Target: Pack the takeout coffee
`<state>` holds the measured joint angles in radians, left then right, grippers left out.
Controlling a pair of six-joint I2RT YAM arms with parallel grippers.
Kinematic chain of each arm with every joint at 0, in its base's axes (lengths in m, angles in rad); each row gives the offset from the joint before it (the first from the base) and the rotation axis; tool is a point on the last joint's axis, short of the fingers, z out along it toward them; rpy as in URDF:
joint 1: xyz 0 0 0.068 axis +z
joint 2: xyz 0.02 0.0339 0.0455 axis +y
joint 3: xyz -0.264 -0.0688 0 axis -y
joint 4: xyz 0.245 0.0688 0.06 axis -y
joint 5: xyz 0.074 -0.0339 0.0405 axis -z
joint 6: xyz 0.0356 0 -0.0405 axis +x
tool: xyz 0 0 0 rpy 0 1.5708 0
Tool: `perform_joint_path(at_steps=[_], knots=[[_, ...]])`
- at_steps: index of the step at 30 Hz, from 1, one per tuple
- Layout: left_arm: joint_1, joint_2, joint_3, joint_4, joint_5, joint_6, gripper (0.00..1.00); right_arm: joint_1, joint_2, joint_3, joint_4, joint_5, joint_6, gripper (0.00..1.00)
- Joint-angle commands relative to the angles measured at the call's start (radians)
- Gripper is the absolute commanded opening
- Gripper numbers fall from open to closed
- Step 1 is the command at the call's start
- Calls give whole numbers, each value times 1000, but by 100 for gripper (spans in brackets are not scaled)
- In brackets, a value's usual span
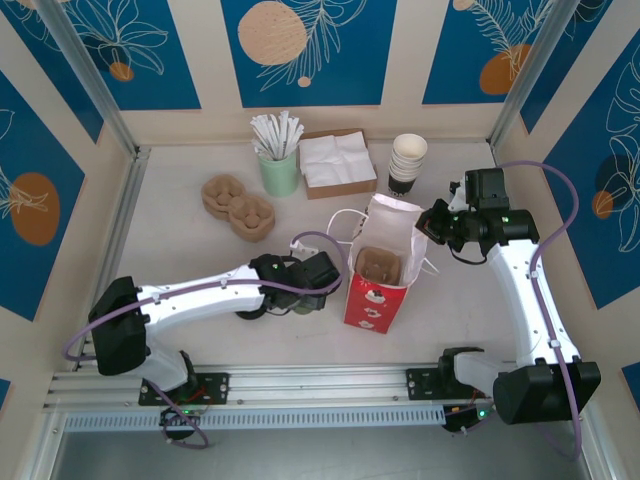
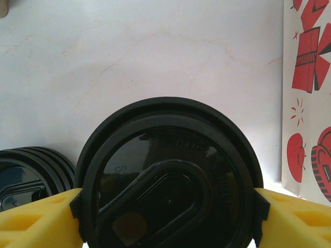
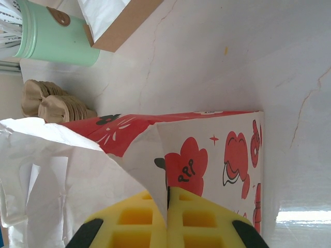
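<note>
My left gripper (image 2: 168,206) clamps black-lidded takeout coffee cup (image 2: 165,150) just left of red-and-white paper bag (image 3: 207,155); right gripper (image 3: 167,206) pinches bag's rim.

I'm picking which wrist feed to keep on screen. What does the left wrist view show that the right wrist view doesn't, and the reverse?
Left wrist: the takeout coffee, black lid up, gripped by the left gripper, with spare black lids beside it.
Right wrist: the right gripper pinching the red bag at its rim, a mint cup, a napkin box, pulp cup carriers.
Both: the red bag and the pale tabletop.
</note>
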<state>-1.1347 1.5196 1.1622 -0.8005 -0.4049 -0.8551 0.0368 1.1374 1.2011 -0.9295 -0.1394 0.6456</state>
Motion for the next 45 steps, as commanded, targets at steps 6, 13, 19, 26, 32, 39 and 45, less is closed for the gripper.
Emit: perform_joint_path(at_steps=[6, 13, 19, 26, 32, 39, 45], knots=[[-14, 53, -49, 2, 63, 18, 77, -5, -17, 13, -26, -34, -10, 0], [-14, 65, -41, 9, 56, 27, 69, -5, -30, 14, -37, -32, -14, 0], [-14, 18, -31, 16, 32, 42, 67, -11, -51, 8, -44, -42, -3, 0], [-15, -91, 48, -70, -28, 77, 66, -39, -89, 1, -35, -57, 27, 0], [-16, -174, 183, -203, -82, 121, 67, -67, -115, -18, -10, -67, 59, 0], [-16, -214, 404, -340, -106, 184, 67, -68, -158, -83, 66, -82, 160, 0], [-17, -201, 597, -408, -96, 248, 66, -16, -192, -133, 109, -12, 246, 0]])
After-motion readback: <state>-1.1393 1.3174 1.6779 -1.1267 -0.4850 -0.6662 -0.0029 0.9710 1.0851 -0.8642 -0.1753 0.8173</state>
